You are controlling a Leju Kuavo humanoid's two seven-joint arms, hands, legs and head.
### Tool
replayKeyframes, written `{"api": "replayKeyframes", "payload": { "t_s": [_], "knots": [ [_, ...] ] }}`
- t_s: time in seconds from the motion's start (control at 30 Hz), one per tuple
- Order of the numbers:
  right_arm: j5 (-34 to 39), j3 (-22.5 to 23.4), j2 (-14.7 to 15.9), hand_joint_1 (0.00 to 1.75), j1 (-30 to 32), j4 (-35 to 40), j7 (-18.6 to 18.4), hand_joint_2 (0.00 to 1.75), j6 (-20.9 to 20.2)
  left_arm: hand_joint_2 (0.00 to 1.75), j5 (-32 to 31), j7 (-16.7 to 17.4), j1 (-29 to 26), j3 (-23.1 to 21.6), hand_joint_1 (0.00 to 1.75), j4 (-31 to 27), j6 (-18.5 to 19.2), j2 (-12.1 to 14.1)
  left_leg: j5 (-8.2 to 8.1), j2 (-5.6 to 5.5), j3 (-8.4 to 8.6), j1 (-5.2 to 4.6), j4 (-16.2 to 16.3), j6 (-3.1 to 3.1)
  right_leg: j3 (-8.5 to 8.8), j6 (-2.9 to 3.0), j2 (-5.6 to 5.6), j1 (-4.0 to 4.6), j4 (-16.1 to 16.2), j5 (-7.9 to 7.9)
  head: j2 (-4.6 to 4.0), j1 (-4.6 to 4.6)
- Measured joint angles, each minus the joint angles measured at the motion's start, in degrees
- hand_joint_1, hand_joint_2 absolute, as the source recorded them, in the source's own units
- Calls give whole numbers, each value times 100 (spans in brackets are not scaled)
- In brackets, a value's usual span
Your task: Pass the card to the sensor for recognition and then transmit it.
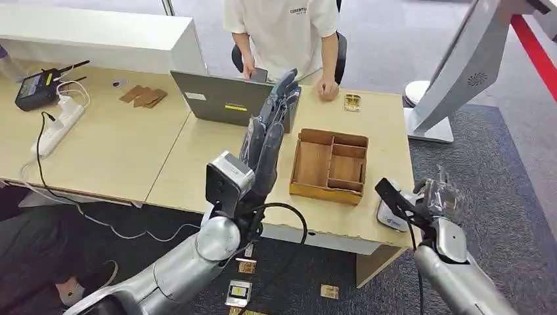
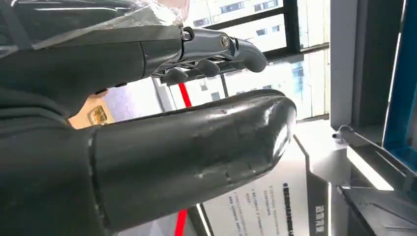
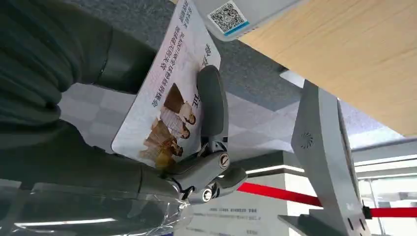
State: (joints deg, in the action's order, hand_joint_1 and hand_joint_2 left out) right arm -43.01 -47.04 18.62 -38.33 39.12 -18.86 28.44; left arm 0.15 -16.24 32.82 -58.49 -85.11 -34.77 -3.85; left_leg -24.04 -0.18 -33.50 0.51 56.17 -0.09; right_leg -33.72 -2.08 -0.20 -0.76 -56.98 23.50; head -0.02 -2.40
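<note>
By sensor (image 1: 389, 215), card (image 3: 167, 93) pinched in rt robot hand (image 3: 147, 162), prob. touching.

Office or reception-type space around me. Light wood desks (image 1: 131, 141) pushed together ahead, grey carpet tiles (image 1: 506, 170) underneath. Open laptop (image 1: 220, 98) at 12 o'clock, person (image 1: 282, 33) seated in a chair behind it. White power strip (image 1: 59, 125) with cables at 10 o'clock. Grey stand (image 1: 453, 72) and red barrier tape (image 1: 535, 49) at 2 o'clock. Large windows (image 2: 275, 29) face other buildings.
</note>
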Motion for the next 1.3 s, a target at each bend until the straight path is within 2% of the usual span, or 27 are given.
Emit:
{"api": "replayKeyframes", "payload": {
  "t_s": [1.03, 1.3],
  "knots": [
    [253, 35, -127, 175, 235, -474, 44, 175, -22, 0, 17, 46, 2, -37, 0, 0, 44, 0, 0, 2, 16, 0, 0, 0, 16, -1, 1, 0, 1, 0, 0, 0],
    [297, 63, -151, 175, 195, -553, 131, 175, 282, 0, 13, 61, 2, -42, 0, 0, 87, -2, 1, 2, 18, 0, 0, 1, 20, -5, 1, 0, 1, -4, 0, 0]
  ]
}}
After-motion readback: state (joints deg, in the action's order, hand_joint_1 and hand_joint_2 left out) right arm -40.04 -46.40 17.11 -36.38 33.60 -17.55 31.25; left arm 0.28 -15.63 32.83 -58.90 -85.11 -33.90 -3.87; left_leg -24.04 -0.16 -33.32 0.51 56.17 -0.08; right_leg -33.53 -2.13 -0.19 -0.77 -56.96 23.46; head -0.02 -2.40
